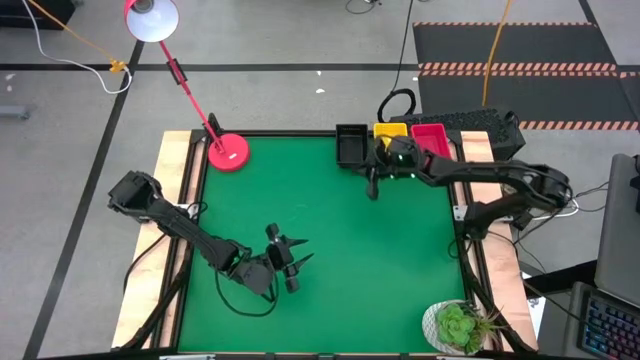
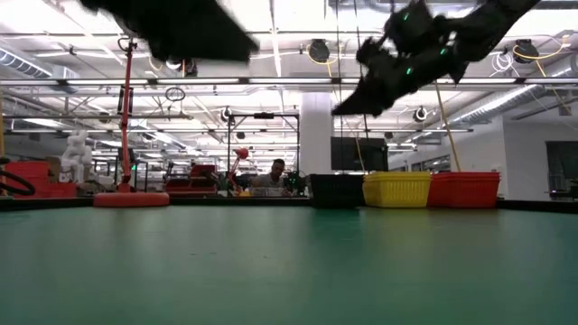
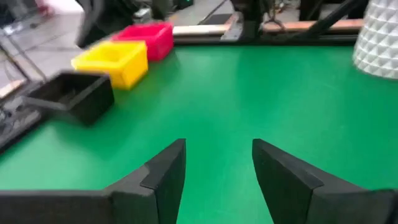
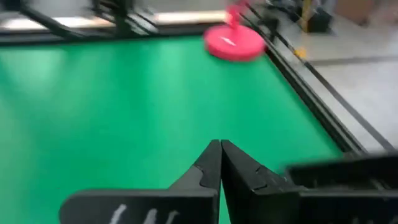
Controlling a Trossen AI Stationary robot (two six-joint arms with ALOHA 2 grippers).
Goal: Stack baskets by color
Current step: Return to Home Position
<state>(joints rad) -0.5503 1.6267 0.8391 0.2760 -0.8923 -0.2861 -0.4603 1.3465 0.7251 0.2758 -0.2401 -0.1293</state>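
Observation:
A black basket point(image 1: 352, 145), a yellow basket point(image 1: 390, 130) and a red basket point(image 1: 430, 136) stand side by side on the green mat at the table's far edge; the low view shows them in a row, black point(image 2: 337, 190), yellow point(image 2: 397, 190), red point(image 2: 463, 190). My right gripper point(image 1: 373, 188) hangs above the mat just near of the black basket point(image 4: 348, 171), shut with nothing between its fingers point(image 4: 221, 155). My left gripper point(image 1: 295, 262) is over the near middle of the mat, open and holding nothing point(image 3: 219, 155), pointing toward the mat's right side.
A red lamp base point(image 1: 229, 153) stands at the mat's far left corner, its arm leaning away beyond the table. A white pot with a green plant point(image 1: 455, 326) sits at the near right corner. Bare green mat point(image 1: 330, 220) lies between the arms.

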